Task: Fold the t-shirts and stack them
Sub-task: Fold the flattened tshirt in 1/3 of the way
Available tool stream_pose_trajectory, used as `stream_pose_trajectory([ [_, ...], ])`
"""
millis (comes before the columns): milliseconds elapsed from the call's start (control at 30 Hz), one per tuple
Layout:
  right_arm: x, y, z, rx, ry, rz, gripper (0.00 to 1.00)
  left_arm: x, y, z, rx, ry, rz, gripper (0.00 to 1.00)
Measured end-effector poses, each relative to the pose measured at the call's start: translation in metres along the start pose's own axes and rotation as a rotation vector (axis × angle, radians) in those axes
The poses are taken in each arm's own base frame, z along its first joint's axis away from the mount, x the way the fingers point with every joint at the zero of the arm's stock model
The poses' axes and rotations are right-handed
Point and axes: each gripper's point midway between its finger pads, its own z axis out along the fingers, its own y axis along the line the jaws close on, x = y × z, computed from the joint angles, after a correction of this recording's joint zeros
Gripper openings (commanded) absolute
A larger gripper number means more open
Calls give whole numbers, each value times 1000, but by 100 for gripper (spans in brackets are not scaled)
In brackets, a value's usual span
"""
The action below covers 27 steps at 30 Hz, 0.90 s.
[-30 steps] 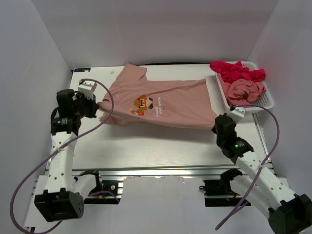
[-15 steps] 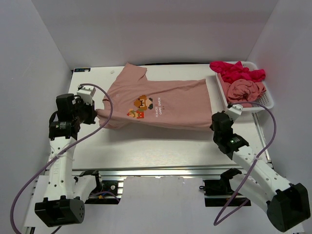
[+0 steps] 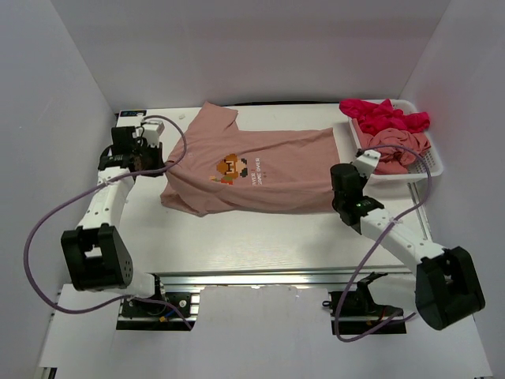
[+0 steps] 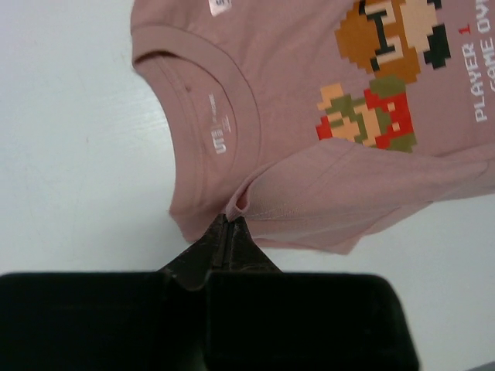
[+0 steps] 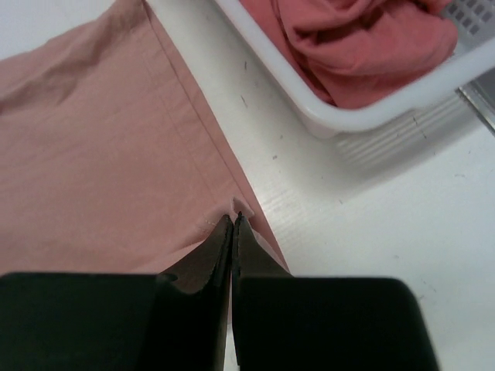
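Observation:
A dusty salmon-pink t-shirt [image 3: 268, 178] with a pixel-art chest print lies spread across the table, collar to the left [image 4: 224, 100]. My left gripper [image 3: 162, 163] [image 4: 230, 220] is shut on a pinch of the shirt's folded edge just beside the collar. At the shirt's right side, my right gripper [image 3: 341, 178] [image 5: 233, 218] is shut on the hem [image 5: 193, 147]. More t-shirts sit bunched in the basket: a magenta-red one [image 3: 383, 117] and a salmon one [image 3: 398, 146] [image 5: 363, 46].
The white mesh basket [image 3: 432, 166] [image 5: 363, 116] stands at the table's far right, close to my right gripper. White walls enclose the table on three sides. Purple cables loop off both arms.
Both arms have stretched out toward the far side. The left gripper carried its pinch of shirt away from the near edge, and the right gripper moved up and left along the hem.

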Motion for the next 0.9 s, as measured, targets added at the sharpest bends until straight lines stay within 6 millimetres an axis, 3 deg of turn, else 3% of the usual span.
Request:
stream_pose_trajectory([
  [233, -18, 3, 33, 57, -26, 12, 0, -45, 12, 35, -5, -57, 35, 0],
  [467, -3, 10, 59, 84, 12, -20, 0, -53, 15, 87, 4, -14, 50, 0],
  [567, 4, 14, 67, 88, 30, -36, 0, -43, 15, 110, 7, 27, 48, 12],
  [600, 5, 16, 70, 89, 34, -39, 0, -40, 15, 115, 8, 39, 49, 20],
  [633, 6, 18, 72, 89, 37, -41, 0, -36, 15, 121, 10, 51, 50, 60],
  [700, 5, 23, 76, 83, 38, -38, 1, -30, 12, 130, 6, 76, 55, 97],
  [800, 0, 31, 79, 64, 37, -27, 14, -25, 13, 139, -18, 98, 57, 98],
  [900, -7, 37, 80, 49, 26, -15, 38, -25, 14, 140, -43, 101, 66, 98],
])
